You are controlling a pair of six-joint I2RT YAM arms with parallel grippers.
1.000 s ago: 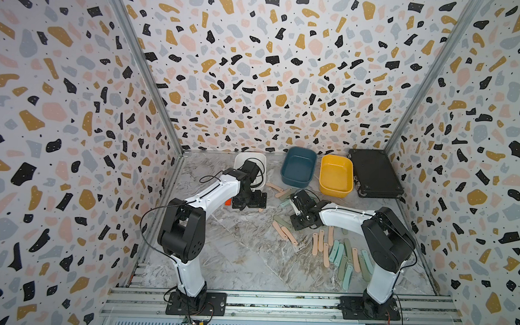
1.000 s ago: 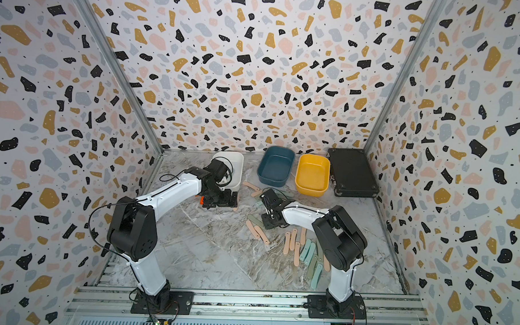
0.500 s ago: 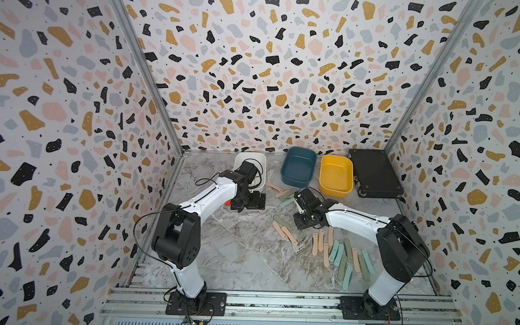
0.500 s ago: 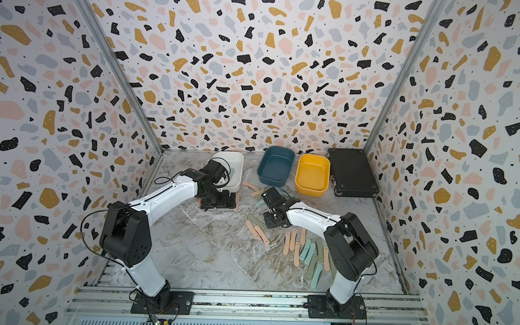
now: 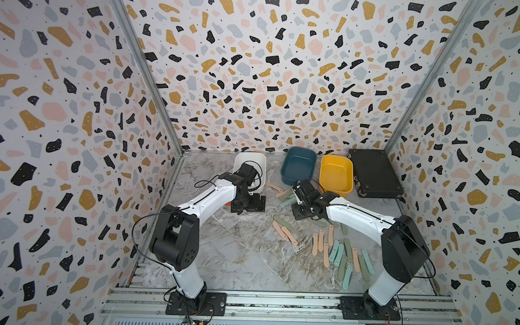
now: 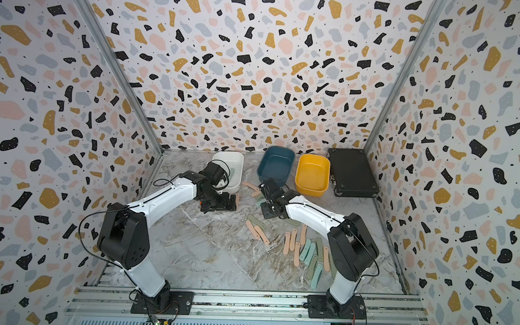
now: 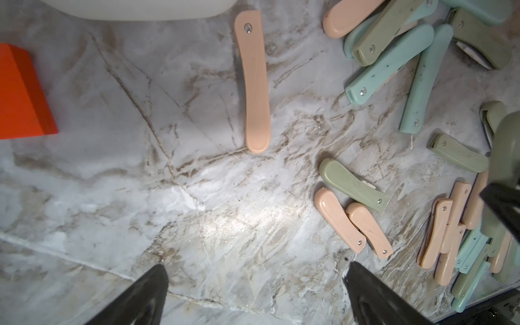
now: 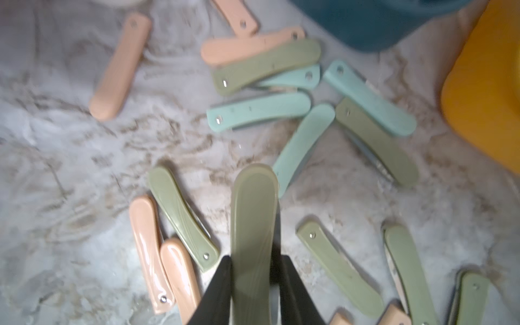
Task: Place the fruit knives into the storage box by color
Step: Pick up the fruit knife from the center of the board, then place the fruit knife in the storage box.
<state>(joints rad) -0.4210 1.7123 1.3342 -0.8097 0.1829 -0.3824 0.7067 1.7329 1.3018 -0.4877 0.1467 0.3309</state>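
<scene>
**Grip on right, open jaws on left**

Sage green knife [image 8: 253,225] ran lengthwise out from the right gripper [image 8: 254,261], rounded end pointing away, above loose knives [image 8: 259,112] near the teal tub [image 5: 298,167]. Its jaws pinched the knife narrowly, and the arm stretched low and forward. Left gripper [image 7: 253,284] gaped wide and empty beside the white tub [image 5: 238,165].

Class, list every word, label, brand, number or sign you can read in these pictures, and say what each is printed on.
None can be read.
The fruit knives show only rivets and moulded curved lines, no lettering.
The white tub, teal tub, yellow tub and black case bear no readable marking.
</scene>
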